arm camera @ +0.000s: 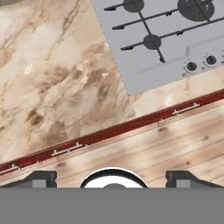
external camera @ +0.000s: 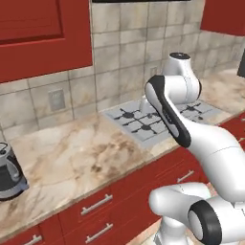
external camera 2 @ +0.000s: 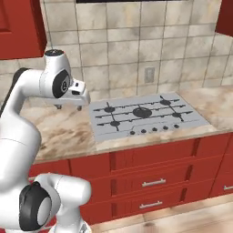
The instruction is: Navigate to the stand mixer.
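While the mobile base faces a run of red drawers [external camera 2: 154,182], the white arm folds over the marbled counter [external camera: 72,158] with its gripper [external camera 2: 69,107] hanging just left of the grey cooktop [external camera 2: 145,116]. In the hand view the jaws stand wide apart with nothing between them.

Along the counter's left end, a dark-and-grey appliance [external camera: 9,172] is cut off by the picture's edge. Too little of it shows to say whether it is the stand mixer or a kettle. A dark shape [external camera: 241,72] at the far right end of the worktop is just as hard to read. The mixer's place therefore cannot be told from here, and the base probably has some driving left along the cabinets.

Behind the cooktop rises a beige tiled wall [external camera 2: 118,41] with an outlet [external camera 2: 149,74], and red wall cabinets [external camera: 38,33] hang above.

By its kind, a stand mixer should be heavy, rigid and top-heavy, with a smooth bowl that would slip in a pinch. The task calls only for arriving, not lifting. If it ever had to be held, the neck or base would be a safer place than the bowl.
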Controlling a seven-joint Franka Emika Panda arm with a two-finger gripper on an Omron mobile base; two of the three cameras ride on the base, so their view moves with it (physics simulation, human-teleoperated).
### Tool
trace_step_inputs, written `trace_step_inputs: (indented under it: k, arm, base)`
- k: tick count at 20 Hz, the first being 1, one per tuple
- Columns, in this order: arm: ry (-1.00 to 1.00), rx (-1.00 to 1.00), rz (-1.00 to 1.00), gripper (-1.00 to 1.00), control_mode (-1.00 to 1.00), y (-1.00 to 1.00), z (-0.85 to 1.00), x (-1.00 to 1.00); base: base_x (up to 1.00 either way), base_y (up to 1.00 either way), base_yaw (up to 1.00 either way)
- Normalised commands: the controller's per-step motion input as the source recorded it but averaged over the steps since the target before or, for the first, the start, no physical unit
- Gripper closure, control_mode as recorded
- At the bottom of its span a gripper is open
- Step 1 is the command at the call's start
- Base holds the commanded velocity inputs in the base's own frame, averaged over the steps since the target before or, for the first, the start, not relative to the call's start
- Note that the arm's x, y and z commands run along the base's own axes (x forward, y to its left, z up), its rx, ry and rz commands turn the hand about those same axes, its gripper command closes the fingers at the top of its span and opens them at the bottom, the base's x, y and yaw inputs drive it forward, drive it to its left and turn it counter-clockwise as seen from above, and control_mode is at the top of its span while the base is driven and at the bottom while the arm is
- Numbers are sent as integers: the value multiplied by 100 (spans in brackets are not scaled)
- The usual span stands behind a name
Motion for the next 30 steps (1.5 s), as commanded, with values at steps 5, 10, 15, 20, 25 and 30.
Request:
trace_step_inputs:
  k: [5,10,15,20,25,30]
  arm:
    - [0,0,0,-100,100,0,0,0]
    - [0,0,0,-100,100,0,0,0]
    - [0,0,0,-100,100,0,0,0]
    - [0,0,0,-100,100,0,0,0]
    - [0,0,0,-100,100,0,0,0]
    - [0,0,0,-100,100,0,0,0]
  base:
    - [15,-44,-76]
    - [23,-46,-80]
    - [27,-56,-81]
    - [47,-57,-75]
    - [51,-45,-66]
    - [2,0,-3]
